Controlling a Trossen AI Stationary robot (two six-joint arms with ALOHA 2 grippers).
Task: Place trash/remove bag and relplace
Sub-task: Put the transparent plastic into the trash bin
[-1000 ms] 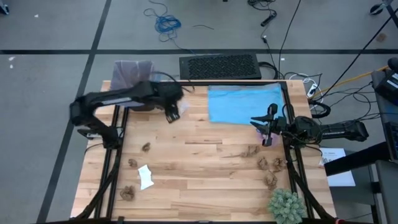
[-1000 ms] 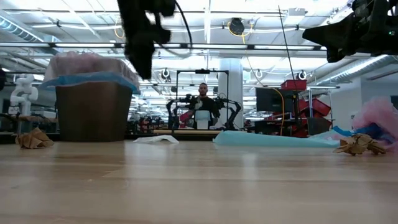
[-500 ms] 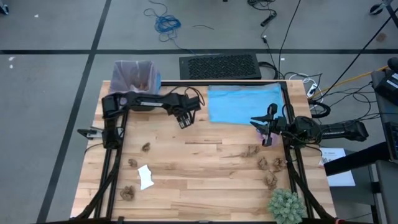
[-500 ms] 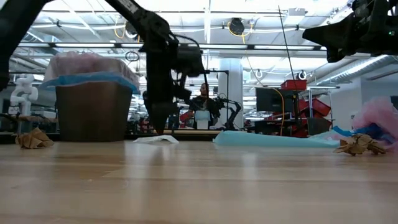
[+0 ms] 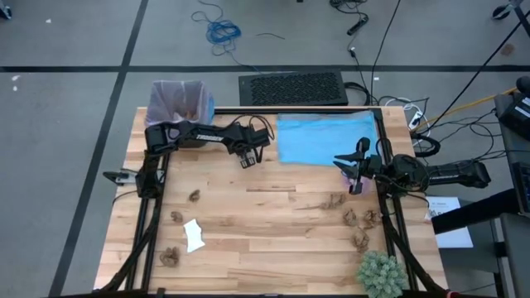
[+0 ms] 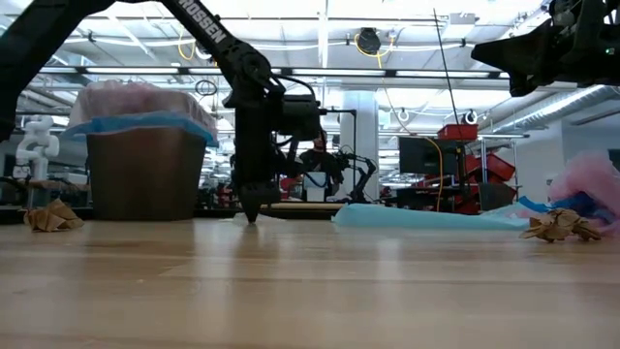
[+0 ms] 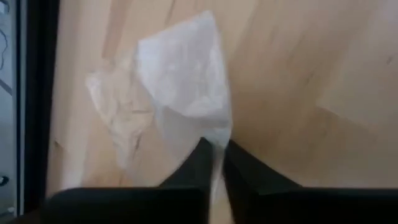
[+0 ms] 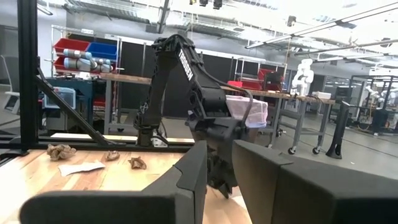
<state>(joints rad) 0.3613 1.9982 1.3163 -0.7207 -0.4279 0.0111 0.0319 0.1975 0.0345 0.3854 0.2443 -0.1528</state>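
Trash collection under way, far from complete. Brown paper wads (image 5: 195, 196) scattered over table (image 5: 273, 248); flat white scrap (image 5: 194, 235) near front-left. Lined bin (image 5: 177, 103) at rear-left corner, lavender bag (image 5: 172, 93) fitted, not yet removed. Left gripper (image 5: 246, 160) down at tabletop beside light blue bag (image 5: 323, 136), jaws pinched on crumpled white paper scrap (image 7: 180, 93), scrap projecting beyond fingertips. Right gripper (image 5: 356, 175) waiting raised at right edge, jaws narrowly parted, empty.

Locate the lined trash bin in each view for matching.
High view: bin at the table's far-left corner.
Low view: bin at left, on the far side.
Left wrist view: not in it.
Right wrist view: bin at centre, behind the left arm.
Shared landmark: left arm, beside it.
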